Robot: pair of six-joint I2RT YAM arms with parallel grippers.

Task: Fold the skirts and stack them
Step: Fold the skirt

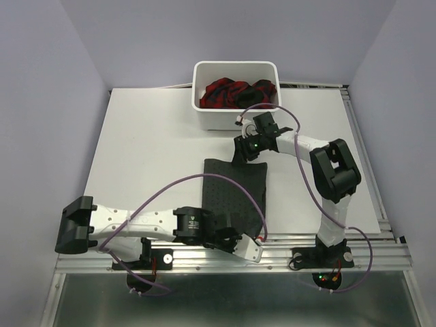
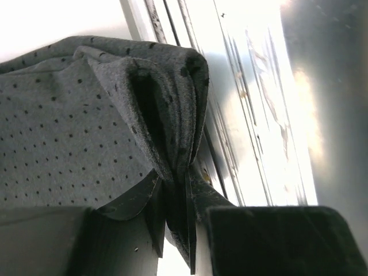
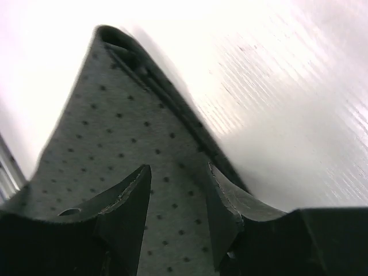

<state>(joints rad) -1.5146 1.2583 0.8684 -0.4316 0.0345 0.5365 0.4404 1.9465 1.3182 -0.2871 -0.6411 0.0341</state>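
The charcoal grey dotted skirt [image 1: 235,187] lies flat on the white table in the middle. My left gripper [image 1: 230,238] sits at its near edge, shut on a bunched fold of the grey skirt [image 2: 69,138]; in the left wrist view the cloth is pinched between the left gripper [image 2: 179,192] fingers. My right gripper [image 1: 246,150] rests at the skirt's far edge, near the middle. In the right wrist view the right gripper [image 3: 178,172] stands open over the grey skirt [image 3: 115,144], with the cloth flat beneath and nothing pinched. The red-and-navy plaid skirt [image 1: 231,94] lies crumpled in the tub.
The white plastic tub [image 1: 204,117] stands at the table's far edge, just behind the right gripper. A metal rail [image 1: 204,262] runs along the near edge, close to the left gripper, and shows as the rail [image 2: 247,115] in the left wrist view. Purple cables loop over the skirt.
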